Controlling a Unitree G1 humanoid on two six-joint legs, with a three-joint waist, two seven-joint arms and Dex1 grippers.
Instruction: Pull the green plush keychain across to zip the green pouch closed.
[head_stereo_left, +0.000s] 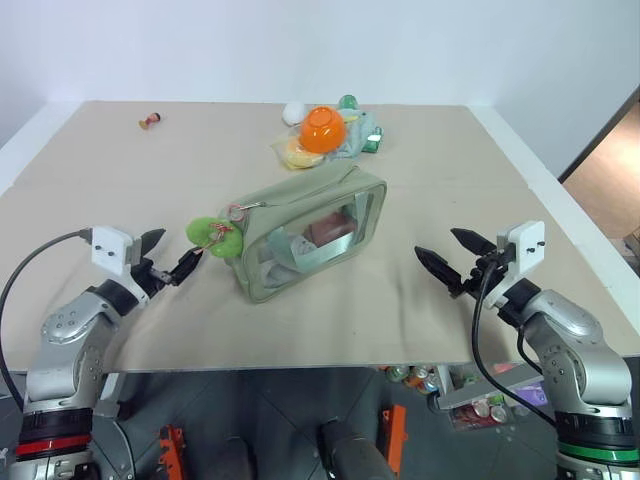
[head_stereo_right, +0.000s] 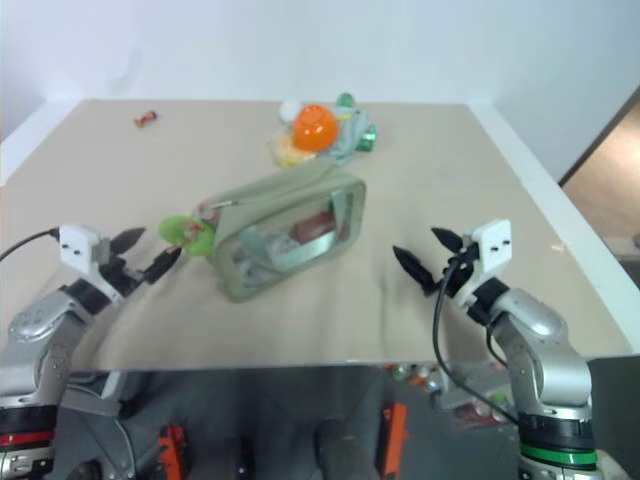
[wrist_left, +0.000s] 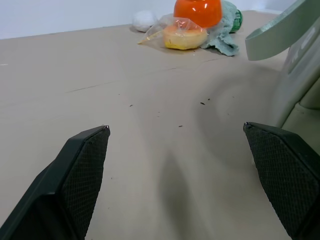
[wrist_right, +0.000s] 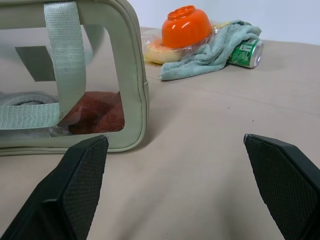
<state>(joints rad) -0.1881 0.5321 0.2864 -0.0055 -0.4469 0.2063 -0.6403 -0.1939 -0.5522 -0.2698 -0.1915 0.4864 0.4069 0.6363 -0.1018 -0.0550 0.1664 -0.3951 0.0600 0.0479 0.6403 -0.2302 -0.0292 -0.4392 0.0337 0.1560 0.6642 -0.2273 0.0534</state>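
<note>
Green pouch (head_stereo_left: 310, 232), red item inside, w/ strap

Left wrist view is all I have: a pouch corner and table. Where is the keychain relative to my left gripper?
Observer: The green plush keychain lies at the green pouch's near-left corner, just ahead of the open left gripper.
Operator: Is it gripped?
Observer: No, the fingers are apart from it.
Operator: And the other arm?
Observer: The right gripper is open too, off the pouch's right side, holding nothing.
</note>
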